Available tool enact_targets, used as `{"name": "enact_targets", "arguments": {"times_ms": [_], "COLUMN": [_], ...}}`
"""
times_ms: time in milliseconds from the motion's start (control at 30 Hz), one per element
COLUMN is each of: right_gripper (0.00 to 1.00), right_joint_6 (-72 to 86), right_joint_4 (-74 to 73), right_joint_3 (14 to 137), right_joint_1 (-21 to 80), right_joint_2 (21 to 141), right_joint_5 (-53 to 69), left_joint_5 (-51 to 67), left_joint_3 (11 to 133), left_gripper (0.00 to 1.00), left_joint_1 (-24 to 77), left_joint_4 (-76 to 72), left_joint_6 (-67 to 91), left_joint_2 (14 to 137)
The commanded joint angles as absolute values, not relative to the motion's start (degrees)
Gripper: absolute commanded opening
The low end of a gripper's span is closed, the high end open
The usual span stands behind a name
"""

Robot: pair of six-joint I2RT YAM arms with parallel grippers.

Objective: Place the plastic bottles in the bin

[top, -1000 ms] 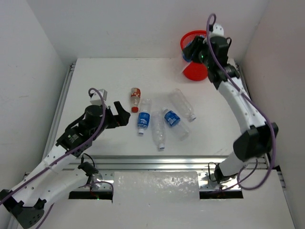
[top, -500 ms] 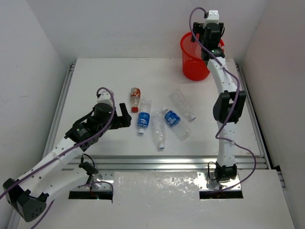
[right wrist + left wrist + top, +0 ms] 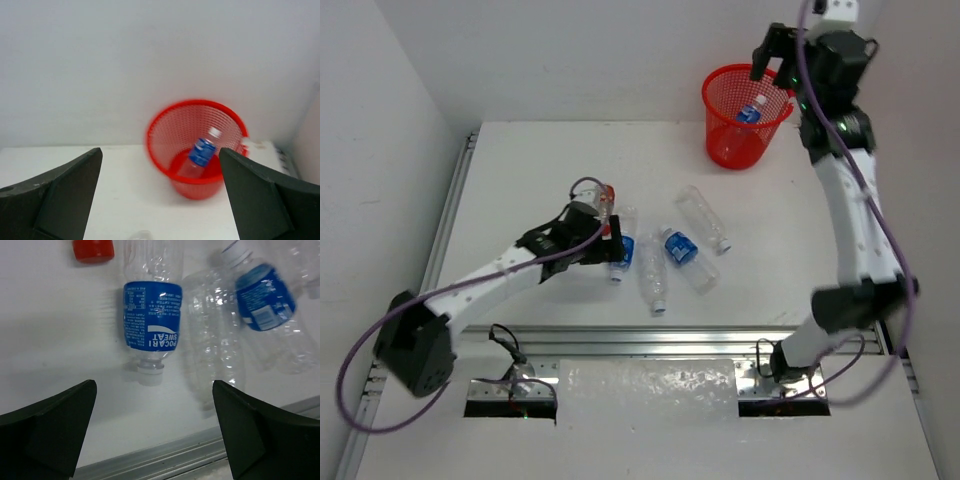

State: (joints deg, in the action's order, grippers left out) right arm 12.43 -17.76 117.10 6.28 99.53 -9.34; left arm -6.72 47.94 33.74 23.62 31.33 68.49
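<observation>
Overhead, top view: left hand [image 3: 608, 243] at blue-label bottle [image 3: 620, 252], one of five bottles lying on counter [image 3: 520, 170]; right hand [image 3: 778, 55] by bin [image 3: 732, 150].
Left wrist: fingers [image 3: 55, 420] apart, empty.
Right wrist: fingers [image 3: 60, 190] apart, empty; binned bottle [image 3: 202, 152] stood slanted inside bin.

Uniform red on the round plastic mesh bin [image 3: 730, 145], latticed sides; inside, a small clear plastic bottle with blue label and white cap [image 3: 202, 152]. On the plain white desk [image 3: 520, 170]: clear bottle with blue-and-white printed label [image 3: 152, 320], second blue-labelled clear bottle [image 3: 264, 297], unlabelled transparent bottle [image 3: 215, 345], another unlabelled transparent bottle [image 3: 703, 218], red-orange-labelled bottle [image 3: 608, 196] with red cap [image 3: 92, 249].
</observation>
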Motion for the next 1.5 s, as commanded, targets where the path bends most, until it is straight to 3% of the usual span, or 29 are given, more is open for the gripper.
{"name": "enact_targets", "arguments": {"times_ms": [0, 100, 300, 467, 633, 700, 767, 833, 933, 1033, 1200, 1300, 1467], "right_gripper": [0.99, 0.99, 0.99, 0.99, 0.99, 0.99, 0.99, 0.99, 0.99, 0.99, 0.99, 0.99, 0.99], "right_joint_6": [21.16, 23.64, 27.24, 26.54, 27.16, 27.42, 27.77, 28.12, 28.65, 29.18, 33.39, 40.93, 46.93], "right_joint_4": [-26.19, -20.31, -23.20, -28.21, -29.35, -29.44, -29.36, -28.83, -27.60, -24.53, -7.70, 4.25, 16.43], "right_joint_3": [96.96, 76.77, 61.55, 58.89, 58.18, 58.10, 57.92, 57.31, 56.43, 54.76, 50.28, 48.26, 47.90], "right_joint_1": [8.60, 14.66, 18.10, 18.19, 18.19, 18.19, 18.19, 18.19, 18.19, 18.28, 18.19, 18.37, 19.07], "right_joint_2": [85.47, 70.17, 53.10, 49.05, 47.55, 47.46, 47.46, 47.81, 48.51, 49.74, 52.73, 55.63, 58.88], "right_joint_5": [3.32, 3.69, 6.59, 6.32, 8.43, 8.87, 9.32, 9.67, 11.07, 14.93, 33.98, 40.23, 44.73], "left_joint_5": [-8.51, -12.39, -10.73, -7.91, -5.98, -5.80, -5.98, -6.06, -6.94, -8.52, -6.96, 10.56, 25.65], "left_joint_3": [54.03, 57.29, 59.06, 58.18, 58.62, 58.27, 57.75, 56.43, 54.32, 52.91, 52.04, 48.17, 46.50], "left_gripper": [0.96, 0.93, 0.81, 0.70, 0.66, 0.58, 0.42, 0.24, 0.14, 0.09, 0.01, 0.00, 0.00], "left_joint_1": [34.63, 34.72, 34.72, 34.72, 34.72, 34.80, 34.80, 34.81, 35.77, 37.79, 41.04, 41.13, 41.22], "left_joint_4": [19.33, 21.62, 20.31, 17.32, 15.91, 15.38, 15.47, 15.99, 17.48, 20.11, 19.96, 7.70, -1.65], "left_joint_6": [31.38, 29.88, 28.65, 27.77, 27.42, 27.60, 27.95, 28.56, 29.53, 30.58, 30.85, 28.66, 30.32], "left_joint_2": [77.15, 83.39, 90.52, 94.48, 99.04, 99.67, 99.58, 97.83, 92.65, 85.45, 70.86, 63.30, 59.33]}}
